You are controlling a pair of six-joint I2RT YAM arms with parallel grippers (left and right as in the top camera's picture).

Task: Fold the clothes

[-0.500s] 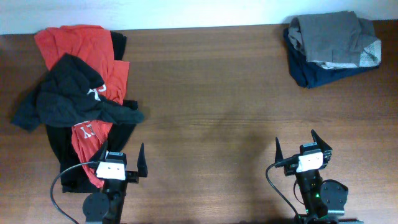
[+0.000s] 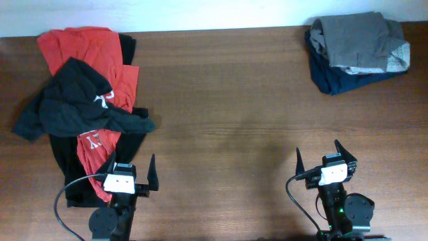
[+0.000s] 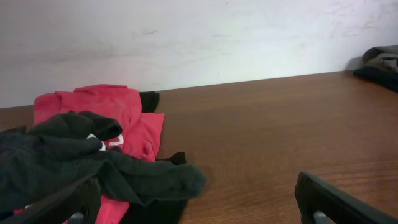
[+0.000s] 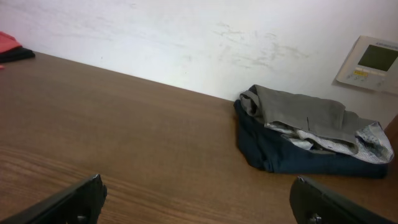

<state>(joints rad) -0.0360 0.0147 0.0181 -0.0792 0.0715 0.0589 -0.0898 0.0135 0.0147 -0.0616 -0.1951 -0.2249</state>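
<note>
The black T-shirt (image 2: pixel 70 107) lies crumpled at the table's left side, on top of a red T-shirt (image 2: pixel 80 47); a bit of white print shows on it. In the left wrist view the black T-shirt (image 3: pixel 56 158) is at the lower left, just ahead of the left finger. My left gripper (image 2: pixel 132 169) is open and empty at the near edge, just right of the pile's near end; it also shows in the left wrist view (image 3: pixel 196 208). My right gripper (image 2: pixel 321 161) is open and empty at the near right, over bare wood, as the right wrist view (image 4: pixel 199 205) also shows.
A grey folded garment (image 2: pixel 358 40) lies on a navy one (image 2: pixel 334 80) at the far right corner; the grey one also shows in the right wrist view (image 4: pixel 298 112). More dark cloth (image 2: pixel 65 157) lies under the red shirt. A white wall borders the table's far edge.
</note>
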